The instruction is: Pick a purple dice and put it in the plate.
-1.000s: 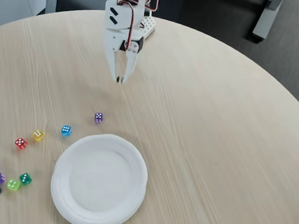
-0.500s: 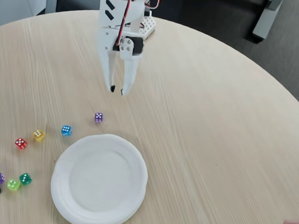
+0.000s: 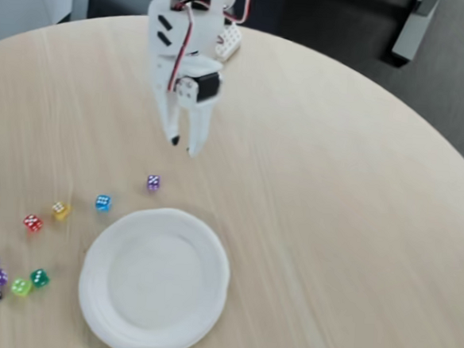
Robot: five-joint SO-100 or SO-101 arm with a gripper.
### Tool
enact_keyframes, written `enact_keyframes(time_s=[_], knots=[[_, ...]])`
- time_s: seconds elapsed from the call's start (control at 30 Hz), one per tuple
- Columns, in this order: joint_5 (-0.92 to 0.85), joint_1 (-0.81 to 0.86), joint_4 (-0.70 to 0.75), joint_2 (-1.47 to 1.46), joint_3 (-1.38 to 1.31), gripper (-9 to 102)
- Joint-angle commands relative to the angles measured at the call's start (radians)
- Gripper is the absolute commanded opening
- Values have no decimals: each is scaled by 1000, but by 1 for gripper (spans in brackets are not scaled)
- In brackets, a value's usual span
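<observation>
You had a round wooden table (image 3: 334,197) under everything. On it, near the front edge, lay the white plate (image 3: 154,280), and nothing was inside it. The white arm (image 3: 177,51) came down from the back of the table, and its fingers (image 3: 182,145) pointed down, a little spread, with a narrow gap between the dark tips and nothing between them. They hung above the wood, behind the purple dice (image 3: 153,183). This dice sat on the table just beyond the rim of the plate, apart from the fingers. To its left you had a blue die (image 3: 102,203), then a yellow die (image 3: 59,209) and a red die (image 3: 32,223). A small cluster of dice (image 3: 10,276) lay at the far left.
</observation>
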Motion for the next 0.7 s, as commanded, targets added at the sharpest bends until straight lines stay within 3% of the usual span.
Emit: enact_keyframes(time_s=[0.0,0.23,0.67], knots=[[41,-12,80,-20,-69,14],[29,3,150,-152,-84,17],[35,5,137,-360,-83,18]])
